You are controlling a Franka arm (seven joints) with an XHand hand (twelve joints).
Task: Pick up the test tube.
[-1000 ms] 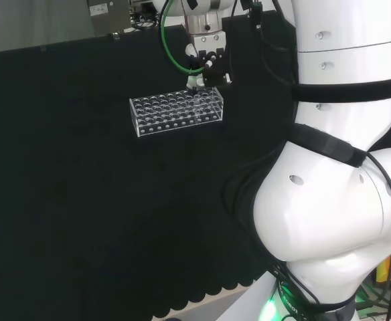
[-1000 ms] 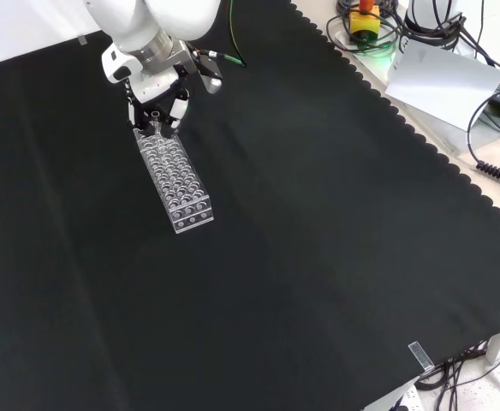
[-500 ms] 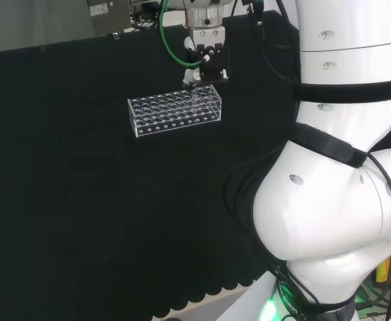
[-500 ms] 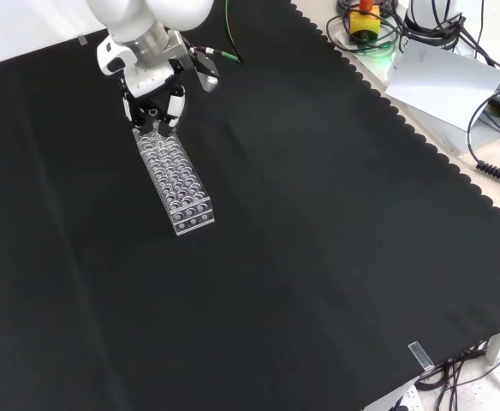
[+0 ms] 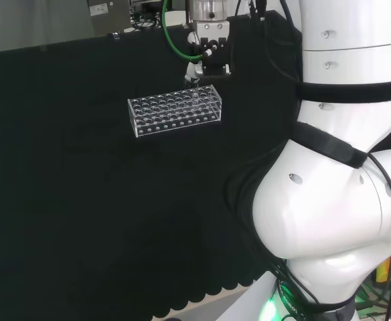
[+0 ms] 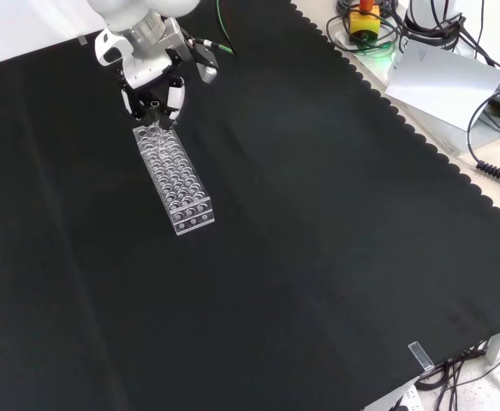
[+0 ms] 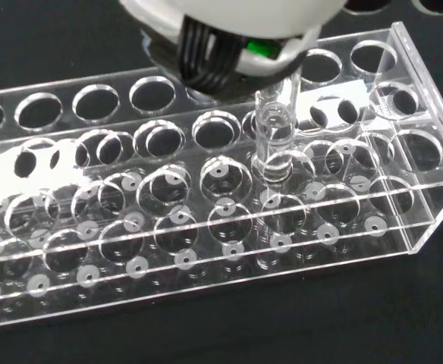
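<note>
Wrist view is showing my hand (image 7: 229, 30) pinching the clear test tube (image 7: 273, 136) upright, its lower end sitting in a hole of the clear rack (image 7: 206, 220). Front view: I'm hovering over the rack's far end on the black worktop (image 6: 318, 257).

Even, diffuse illumination throughout; no hard shadows on the black surface (image 6: 318, 257). Bright glare on the white arm links (image 5: 336, 200) in the head view. Specular highlights along the clear rack (image 7: 403, 189) edges in the wrist view. Robot hand (image 7: 229, 23) blurred, out of focus there.
</note>
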